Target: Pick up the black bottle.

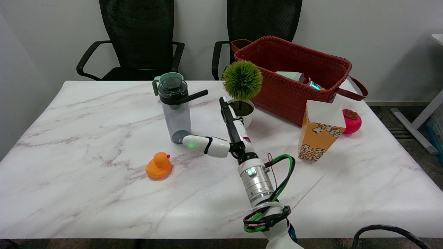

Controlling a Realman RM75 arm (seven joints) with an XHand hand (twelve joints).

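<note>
Black bottle (175, 110) upright on bench (86, 193), right hand (225, 138) released beside it, thumb near its base, holding nothing

Marble table (86, 207): bottle (175, 110), duck (159, 166), plant (242, 90), basket (294, 76), popcorn box (320, 131).

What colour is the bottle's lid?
Black, on the smoky see-through bottle; the lid shows best in head view.

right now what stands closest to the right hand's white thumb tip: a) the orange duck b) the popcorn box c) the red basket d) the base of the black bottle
d: the right hand is open, and its white thumb reaches left to the base of the black bottle, while the orange duck sits lower left, apart from it.
</note>
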